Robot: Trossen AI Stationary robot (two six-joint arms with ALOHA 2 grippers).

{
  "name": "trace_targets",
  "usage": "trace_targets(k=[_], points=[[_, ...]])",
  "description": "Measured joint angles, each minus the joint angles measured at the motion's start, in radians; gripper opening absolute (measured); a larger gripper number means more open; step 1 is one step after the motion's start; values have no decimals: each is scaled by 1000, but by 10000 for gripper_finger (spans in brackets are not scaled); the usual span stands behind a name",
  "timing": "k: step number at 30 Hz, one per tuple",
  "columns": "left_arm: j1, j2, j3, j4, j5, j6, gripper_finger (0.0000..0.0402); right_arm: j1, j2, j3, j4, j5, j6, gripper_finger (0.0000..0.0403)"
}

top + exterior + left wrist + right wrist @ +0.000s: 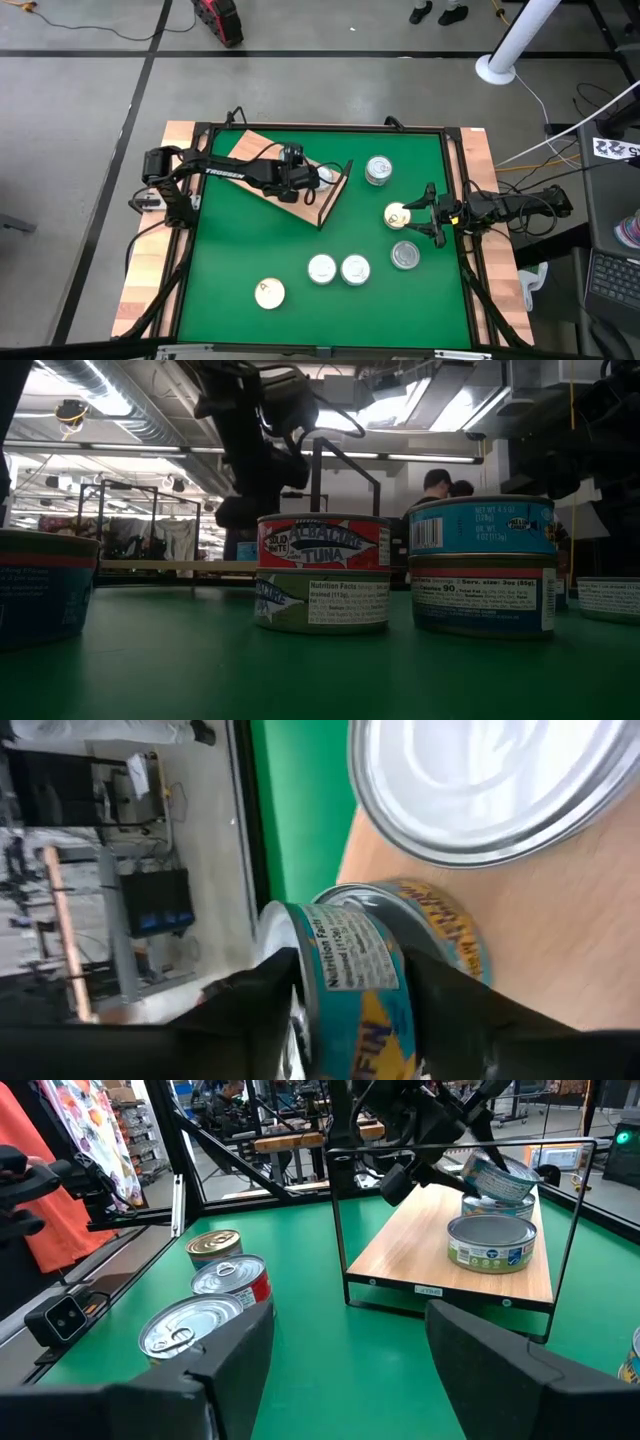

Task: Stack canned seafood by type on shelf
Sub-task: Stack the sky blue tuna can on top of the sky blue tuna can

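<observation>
The wooden shelf [262, 160] with its black wire end [455, 1150] lies at the table's far left. My left gripper [350, 1020] is over it, opening around a teal-and-yellow tin [352, 965], which is tilted on top of another tin [445, 920]. A silver-topped tin [490, 1240] stands on the board beside them. My right gripper [413, 215] is open at the table's right, beside a cream-topped tin [397, 214] that the right wrist view does not show. Other tins stand on the green mat, including a far stack [378, 170] and a silver tin [405, 255]. My left gripper has the teal-and-yellow tin between its two fingers [255, 1010], one on each side of the labelled side wall [345, 945]. It comes slanting down from the table's left. The tin [497, 1178] is tilted, its lower rim on the tin beneath [495, 1205].
Two white-topped tins [338, 269] and a cream-topped one [269, 293] sit near the front edge. The low view shows a red-over-green tuna stack [320, 585] and a teal stack [480, 565]. Bare green mat lies between shelf and front tins. People stand in the room behind.
</observation>
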Motion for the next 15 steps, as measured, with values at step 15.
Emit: trace_targets(k=[15], points=[[-19, 2, 18, -5, -6, -2, 246, 0, 0, 0, 0, 0, 0, 262]])
